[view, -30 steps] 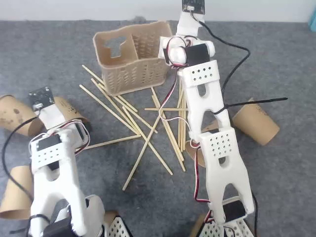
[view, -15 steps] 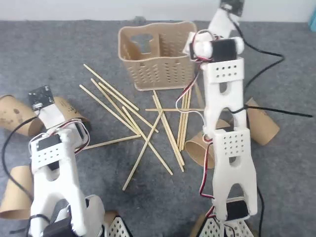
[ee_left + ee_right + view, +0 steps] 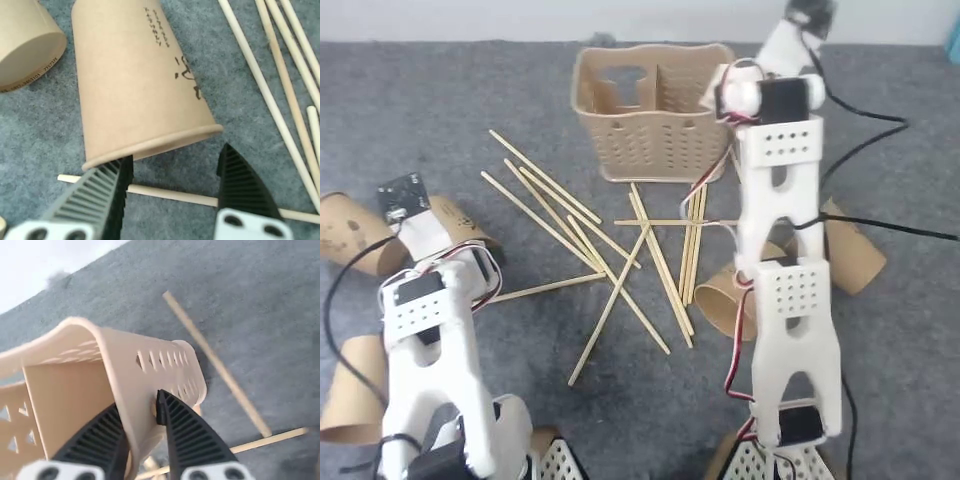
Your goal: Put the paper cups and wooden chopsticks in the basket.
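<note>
the right gripper (image 3: 142, 407) is pinching the basket (image 3: 75, 390) wall. the left gripper (image 3: 177, 155) is gaping wide; a paper cup (image 3: 130, 85) with dark writing is lying just past its jaws, a chopstick (image 3: 170, 195) below them.

- I've swung the right arm (image 3: 775, 200) over to its own right side and a little farther out across the table; its forearm has gone from slanting to nearly straight up the high view.
- The basket (image 3: 655, 150) has come along with it, its wall nipped between the jaws of my right gripper (image 3: 140, 402). It has slid sideways with the jaws and turned from corner-on to front wall square to the overhead camera.
- With the arm shifted, the paper cup (image 3: 720, 300) behind the jaws, beside the forearm, has come out from under it and its rim now shows.
- The chopsticks (image 3: 692, 240) lying below the basket are likewise uncovered.
</note>
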Tool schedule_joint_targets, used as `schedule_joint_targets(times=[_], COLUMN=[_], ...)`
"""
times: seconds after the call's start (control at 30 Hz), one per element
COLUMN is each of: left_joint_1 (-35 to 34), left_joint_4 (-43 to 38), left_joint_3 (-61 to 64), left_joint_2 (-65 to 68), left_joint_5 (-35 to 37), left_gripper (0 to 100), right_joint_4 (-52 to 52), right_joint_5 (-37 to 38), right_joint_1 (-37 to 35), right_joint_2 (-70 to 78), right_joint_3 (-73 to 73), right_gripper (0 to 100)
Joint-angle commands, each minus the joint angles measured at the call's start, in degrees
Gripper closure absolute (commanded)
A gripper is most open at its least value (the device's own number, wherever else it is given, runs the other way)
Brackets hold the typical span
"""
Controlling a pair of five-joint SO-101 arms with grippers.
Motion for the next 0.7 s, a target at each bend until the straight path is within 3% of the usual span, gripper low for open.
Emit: schedule_joint_targets(times=[0.0, 0.4, 0.67], left_joint_1=[0.7, 0.7, 0.7], left_joint_4=[-1.32, -1.58, -1.58], left_joint_3=[-0.48, -0.13, -0.13], left_joint_2=[-0.62, -0.97, -1.05], left_joint_5=[-0.44, -0.44, -0.44], left_gripper=[74, 74, 74], right_joint_4=[1.71, 1.89, 2.51], right_joint_5=[-4.75, -7.47, 5.1], right_joint_1=[-5.32, -7.78, -5.76], right_joint_2=[-6.29, -6.29, -8.4], right_joint_3=[0.18, 1.41, 1.41], right_gripper=[99.3, 99.3, 99.1])
